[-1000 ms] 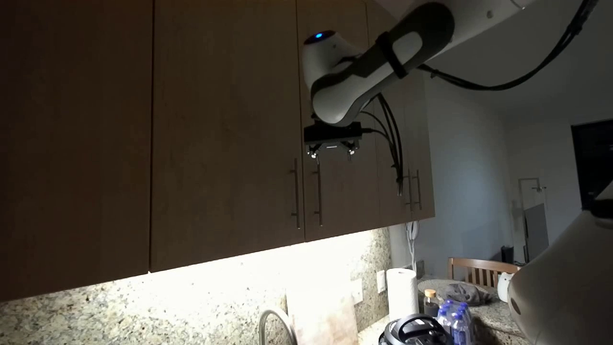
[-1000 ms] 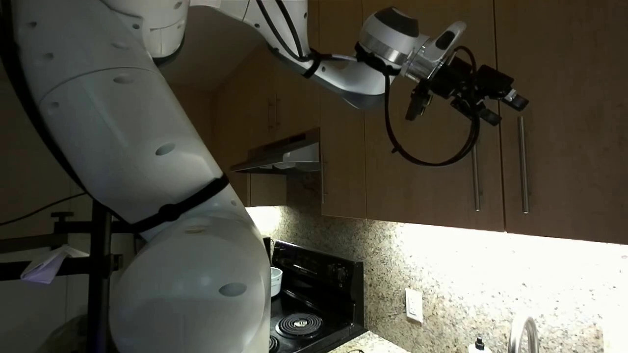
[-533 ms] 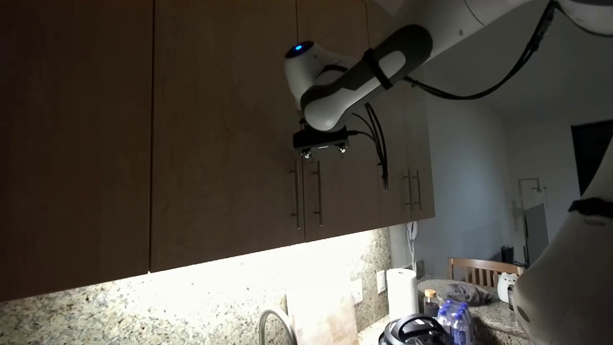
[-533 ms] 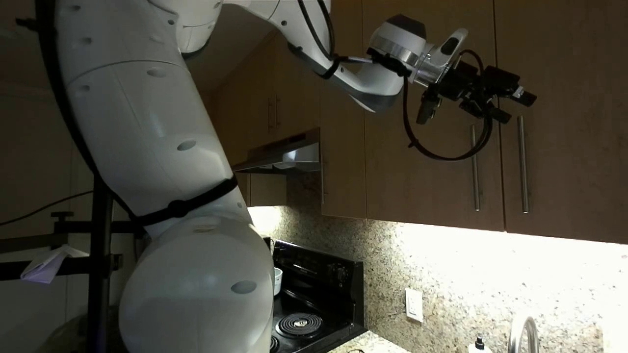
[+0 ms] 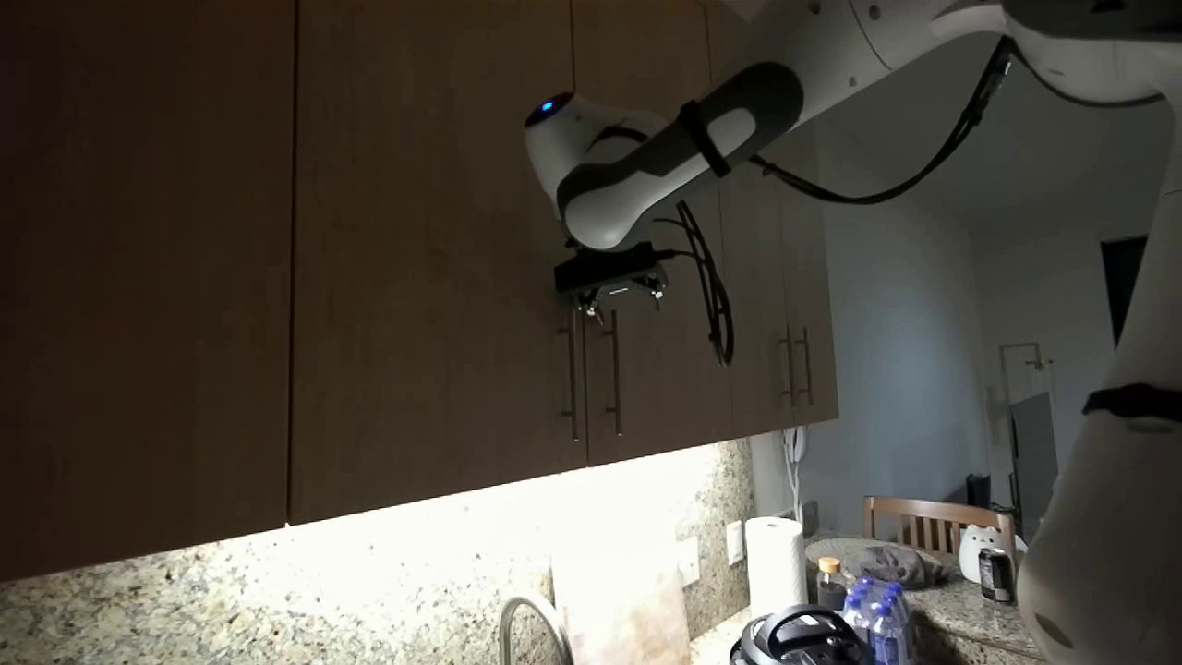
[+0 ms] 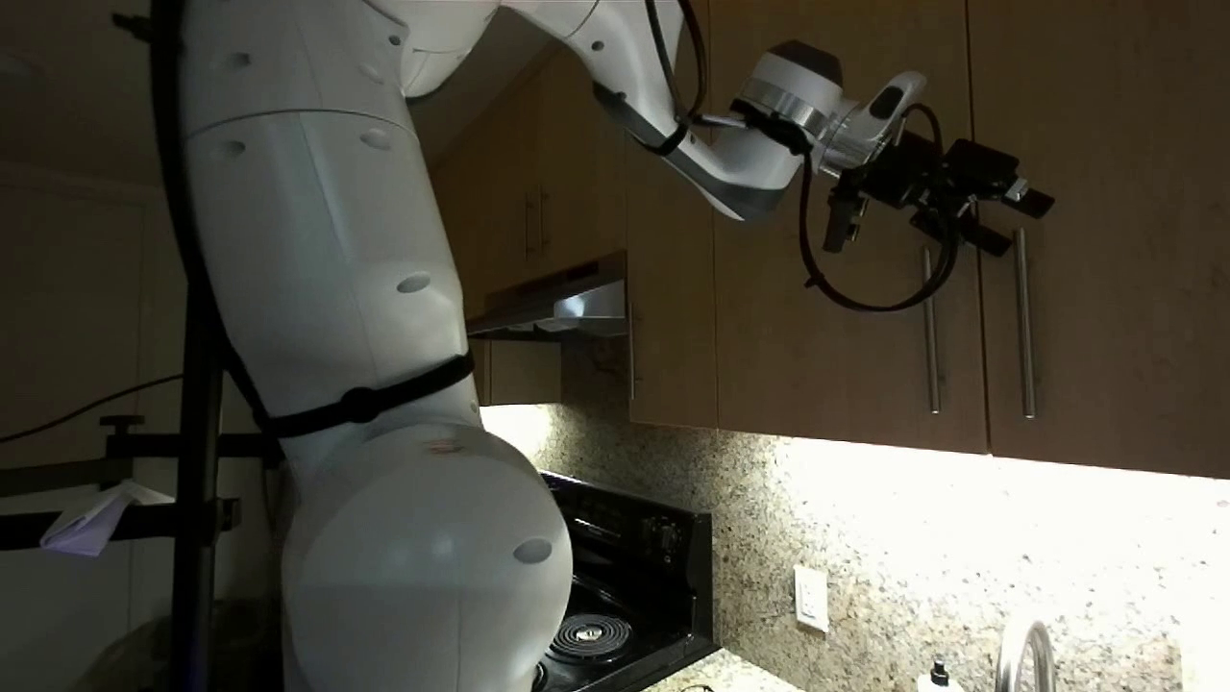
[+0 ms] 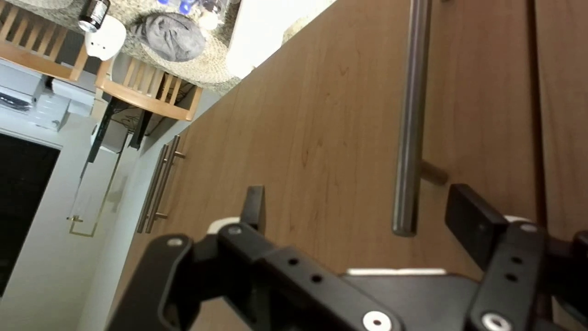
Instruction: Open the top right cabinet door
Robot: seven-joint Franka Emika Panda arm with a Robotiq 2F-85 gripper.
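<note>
We are in a dim kitchen, where wooden cabinets point(image 5: 148, 277) hang over a speckled stone backsplash point(image 5: 138, 600) lit brightly along their bottom edge. The gripper point(image 7: 358, 197) has its fingers point(image 7: 473, 223) spread wide, and in the wrist view we see the upper end of a slim metal handle point(image 7: 413, 115) between them; whether either finger touches it, we cannot tell. That handle stands upright, low by the left edge of the top right cabinet door point(image 7: 312, 138), which is closed. Just across the seam, in both exterior views, we see a matching bar point(image 6: 932, 356) low by the right edge of the neighbouring door point(image 6: 826, 375). Below the cabinets' bottom edge we find a curved faucet point(image 6: 1008, 658) and, in an exterior view, a paper towel roll point(image 5: 776, 563) just beside the backsplash's right end. A crumpled gray cloth point(image 5: 900, 565) lies toward the far edge of a stone counter point(image 5: 974, 617), with a wooden chair point(image 5: 933, 508) beyond it. In an exterior view a black stove point(image 6: 653, 586) stands well to the left of the closed door.
</note>
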